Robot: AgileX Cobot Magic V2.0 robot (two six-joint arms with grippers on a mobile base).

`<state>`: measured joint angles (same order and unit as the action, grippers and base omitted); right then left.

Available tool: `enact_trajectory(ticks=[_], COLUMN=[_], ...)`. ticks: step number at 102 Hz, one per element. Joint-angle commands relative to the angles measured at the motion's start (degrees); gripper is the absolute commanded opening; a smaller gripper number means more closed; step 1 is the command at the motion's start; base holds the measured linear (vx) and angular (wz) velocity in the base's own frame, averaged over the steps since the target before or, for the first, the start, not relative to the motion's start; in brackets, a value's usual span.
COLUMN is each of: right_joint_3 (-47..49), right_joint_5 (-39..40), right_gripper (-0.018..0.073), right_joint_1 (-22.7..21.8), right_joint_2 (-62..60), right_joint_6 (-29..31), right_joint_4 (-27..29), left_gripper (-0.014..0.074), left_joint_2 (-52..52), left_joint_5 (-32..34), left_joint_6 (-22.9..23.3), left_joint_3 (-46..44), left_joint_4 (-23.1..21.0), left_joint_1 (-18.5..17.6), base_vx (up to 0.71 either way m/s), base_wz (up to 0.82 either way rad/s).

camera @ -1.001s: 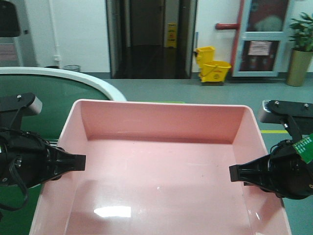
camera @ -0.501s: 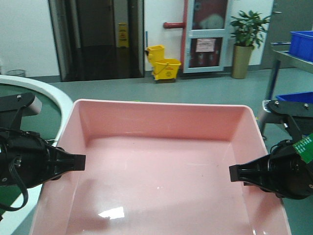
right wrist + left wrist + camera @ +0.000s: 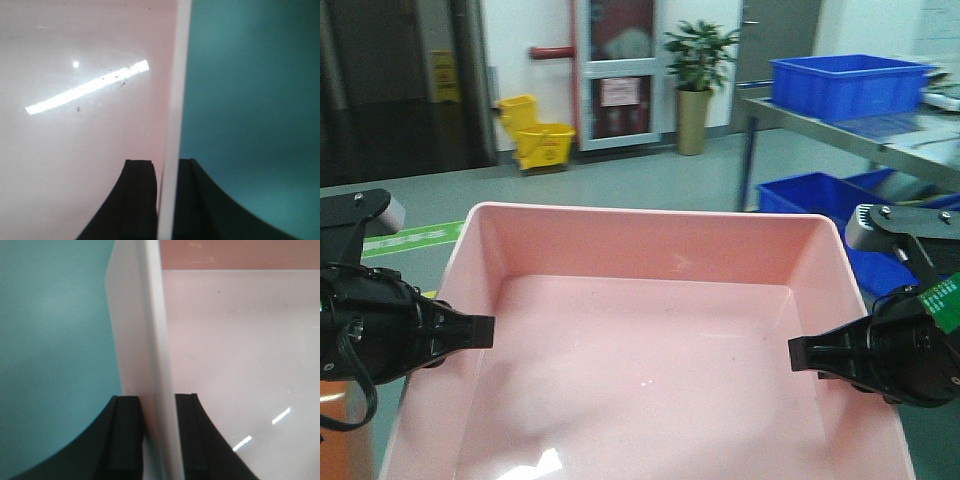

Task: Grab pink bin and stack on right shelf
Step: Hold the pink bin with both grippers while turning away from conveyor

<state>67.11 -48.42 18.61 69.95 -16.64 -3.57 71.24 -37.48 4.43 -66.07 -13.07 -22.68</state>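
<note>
On opposite rims of pink bin [image 3: 640,340], left gripper [image 3: 157,404], right gripper [image 3: 163,167] clamped

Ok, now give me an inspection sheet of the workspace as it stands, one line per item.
Surface: right shelf, steel top, ahead on the right.
Job's things: pink bin, empty, held between both arms.
Clutter: blue crate on the shelf; more blue crates under it.
Grippers: left gripper and right gripper each shut on a bin side wall.
Cables: black cable looped at the left arm.
Surroundings: yellow mop bucket, potted plant.
</note>
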Motion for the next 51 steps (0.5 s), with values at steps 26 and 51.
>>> enact_trajectory(ticks=[26, 51], right_joint_3=[1.9, 1.9], right_joint_5=[3.2, 2.6], right_gripper=[-0.0008, -0.0008], right_joint_1=[-0.7, -0.7], right_joint_2=[-1.7, -1.7], right_joint_6=[1.3, 1.3], right_joint_4=[-3.6, -3.6], left_gripper=[-0.0001, -0.0001], left_joint_2=[-2.1, -2.1], left_joint_5=[4.9, 4.9], left_joint_6=[-0.9, -0.9], left_joint_3=[-2.1, -2.1], left_joint_4=[0.3, 0.3], left_joint_1=[0.2, 0.2], base_vx=[0.23, 0.29], base_wz=[-0.62, -0.45])
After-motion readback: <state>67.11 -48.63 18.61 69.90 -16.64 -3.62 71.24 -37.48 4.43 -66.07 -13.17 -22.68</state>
